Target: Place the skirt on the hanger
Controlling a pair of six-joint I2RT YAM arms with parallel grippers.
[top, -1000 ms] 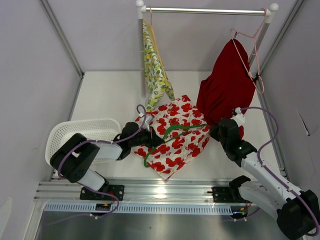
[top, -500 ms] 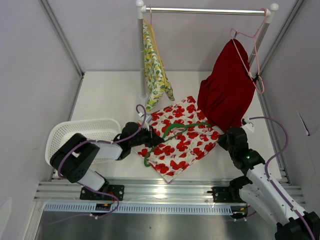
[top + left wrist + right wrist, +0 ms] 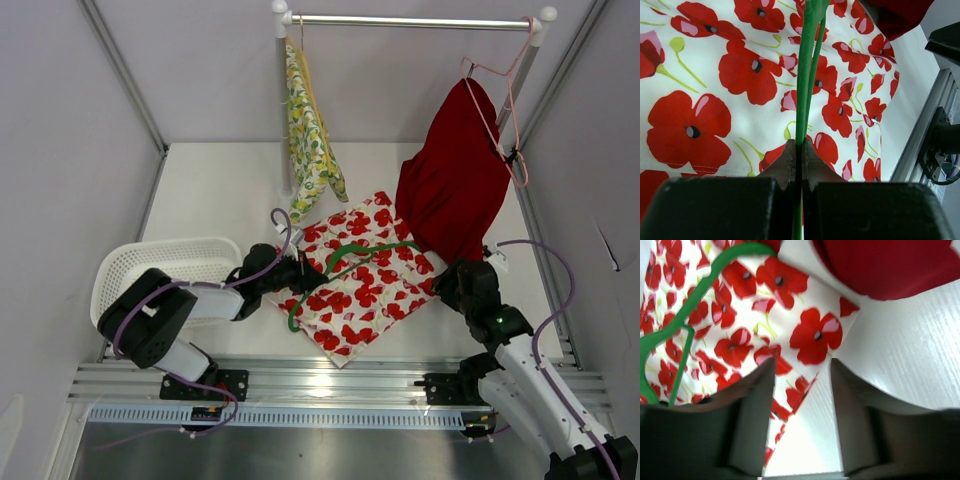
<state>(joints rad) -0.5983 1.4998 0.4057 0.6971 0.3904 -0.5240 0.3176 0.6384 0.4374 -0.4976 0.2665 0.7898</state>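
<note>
The skirt (image 3: 372,285), white with red poppies, lies flat on the table. A green hanger (image 3: 345,258) rests on top of it. My left gripper (image 3: 298,277) sits at the skirt's left edge, shut on the hanger's thin green wire (image 3: 807,75) over the poppy cloth (image 3: 740,75). My right gripper (image 3: 452,282) hovers at the skirt's right corner, open. That corner (image 3: 812,337) lies just ahead of the gap between its jaws, with bare table below. The hanger's curve (image 3: 700,285) shows at upper left in the right wrist view.
A white basket (image 3: 150,265) stands at the left. A clothes rail (image 3: 410,20) at the back carries a yellow floral garment (image 3: 308,130) and a red garment (image 3: 455,170) on a pink hanger; the red cloth (image 3: 890,265) hangs just above my right gripper. A metal rail (image 3: 320,385) runs along the near edge.
My right gripper pulled the skirt's right corner outward, then opened and let it go. The skirt now lies spread flatter. My left gripper kept its grip on the hanger.
</note>
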